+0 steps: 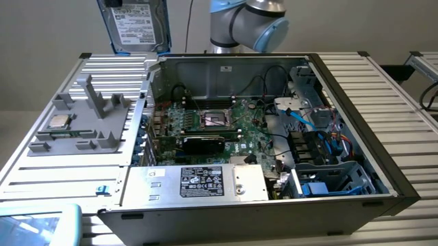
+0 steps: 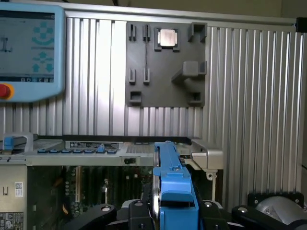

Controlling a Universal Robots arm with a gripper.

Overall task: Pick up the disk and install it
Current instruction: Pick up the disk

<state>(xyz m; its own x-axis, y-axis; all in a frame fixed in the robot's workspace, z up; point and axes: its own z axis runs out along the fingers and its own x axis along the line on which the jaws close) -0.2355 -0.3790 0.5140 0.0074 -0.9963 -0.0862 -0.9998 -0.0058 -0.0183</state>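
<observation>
Wrist view: the disk (image 2: 172, 191) is seen edge-on, its bright blue carrier clamped between the narrowly set jaws of the gripper (image 2: 173, 215). In the exterior view it is held upright in the air above the corner of the open computer case (image 1: 205, 77) at the exterior view's left, and its white label's print cannot be read. Nor can the black-and-white label on the silver box (image 1: 202, 182) inside the case be read, and a CPU chip (image 1: 57, 122) is seated on the grey fixture (image 1: 89, 130) beside it.

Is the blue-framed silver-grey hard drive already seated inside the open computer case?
No, the gripper holds the disk up in the air, outside the case.
</observation>
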